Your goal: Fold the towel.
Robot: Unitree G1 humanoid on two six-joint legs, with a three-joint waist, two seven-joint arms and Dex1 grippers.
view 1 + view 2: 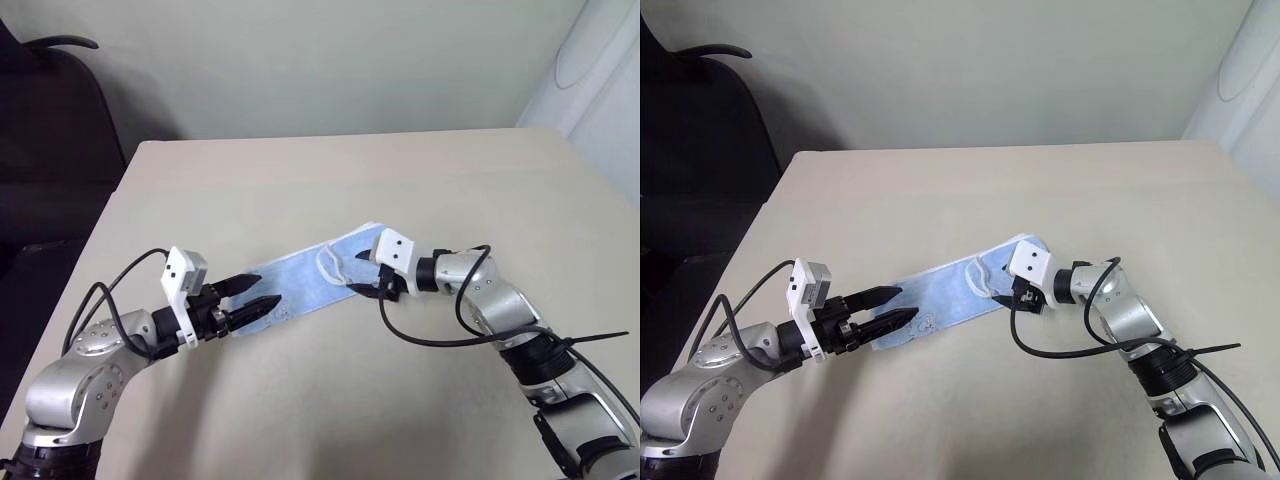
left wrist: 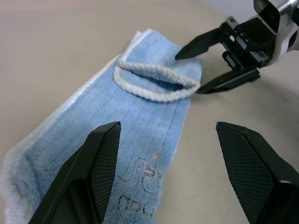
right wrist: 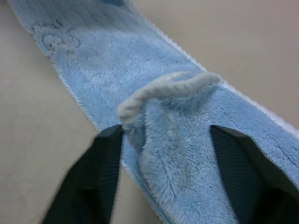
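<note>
both grippers, left (image 1: pixel 262 294) and right (image 1: pixel 366 277), spread, holding nothing, one at each end of towel (image 1: pixel 305 285). towel lies as a folded strip on table (image 1: pixel 300 180). next likely: regrip an end for the final fold.

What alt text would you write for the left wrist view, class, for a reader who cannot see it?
A folded light-blue towel lies on a beige table, a white cord loop on top. The left gripper hovers open above its near end; the right gripper stands open at its far end.
</note>
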